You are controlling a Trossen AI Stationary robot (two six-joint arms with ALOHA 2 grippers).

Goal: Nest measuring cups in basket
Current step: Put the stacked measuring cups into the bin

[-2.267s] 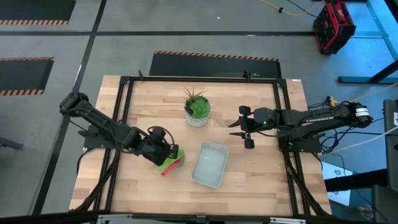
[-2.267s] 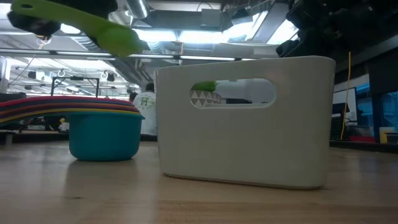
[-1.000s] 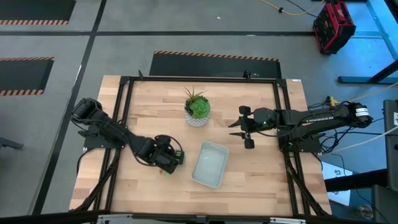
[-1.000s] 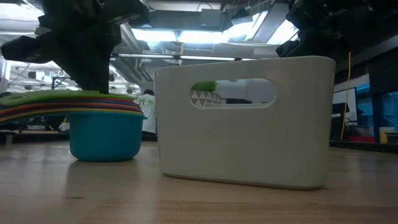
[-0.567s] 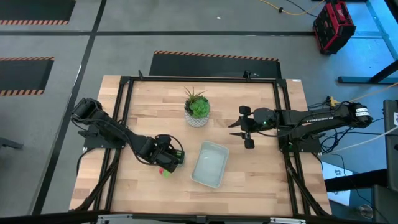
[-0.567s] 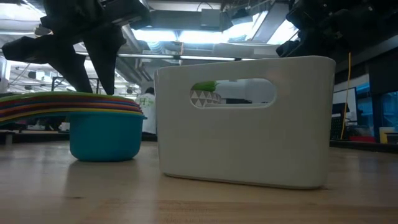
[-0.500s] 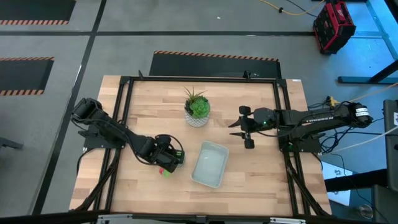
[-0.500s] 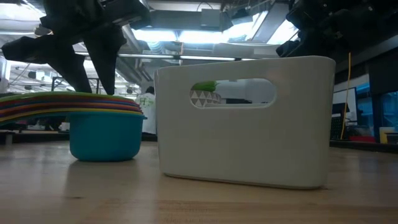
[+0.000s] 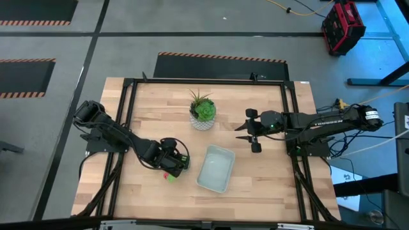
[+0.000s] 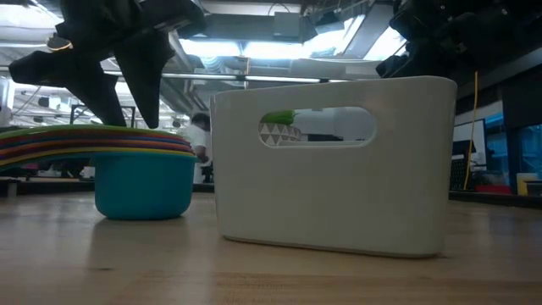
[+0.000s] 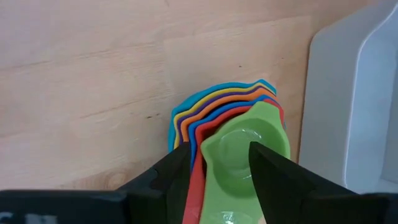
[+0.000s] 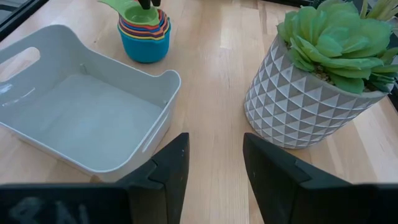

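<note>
The measuring cups stand nested in one stack on the table, left of the basket. The teal cup is at the bottom and the green cup on top. The stack also shows in the right wrist view. My left gripper is open, pointing down over the stack, one finger on either side of the green cup. In the low view its fingertips end level with the green cup's rim. My right gripper is open and empty, hovering right of the plant.
A white patterned pot with a green plant stands at the far middle of the table, close to my right gripper. The basket holds nothing. Bare wood lies near the front edge and at the right.
My left gripper has opened and let go of the green cup, which stays nested on top of the stack. The gripper stays over the stack with its fingers spread.
</note>
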